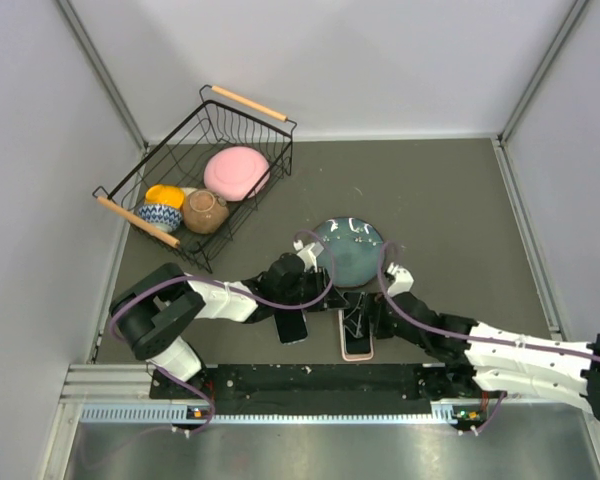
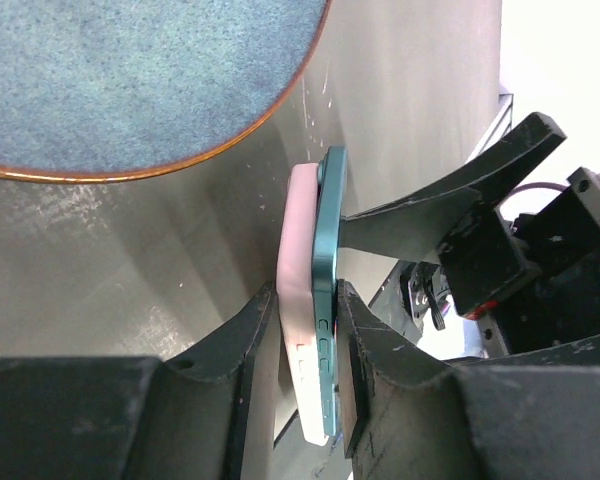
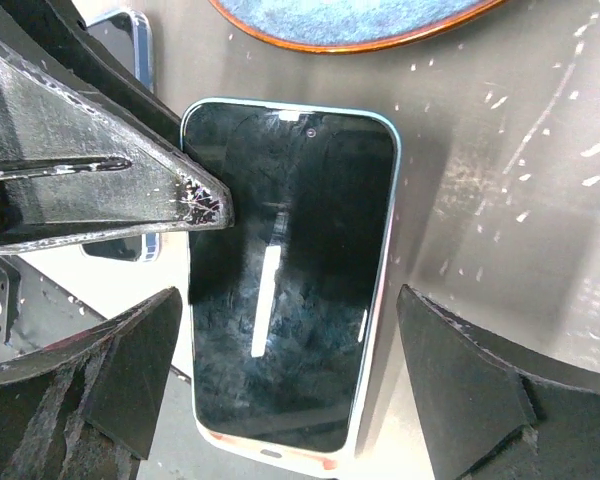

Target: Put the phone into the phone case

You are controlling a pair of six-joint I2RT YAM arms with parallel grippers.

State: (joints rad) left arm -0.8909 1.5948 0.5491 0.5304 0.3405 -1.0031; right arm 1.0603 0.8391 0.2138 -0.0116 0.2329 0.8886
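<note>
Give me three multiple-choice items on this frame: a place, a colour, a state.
1. Where is the pink dish? A in the basket; B on the table; C in a gripper.
2. What colour is the case under the phone? A black; B pink; C yellow.
3. The right gripper is: A open; B shut on the phone; C shut on the case.
Answers: 1 A, it lies inside the basket. 2 B, a pink edge shows beneath the phone. 3 A, its fingers stand apart on either side of the phone.
</note>
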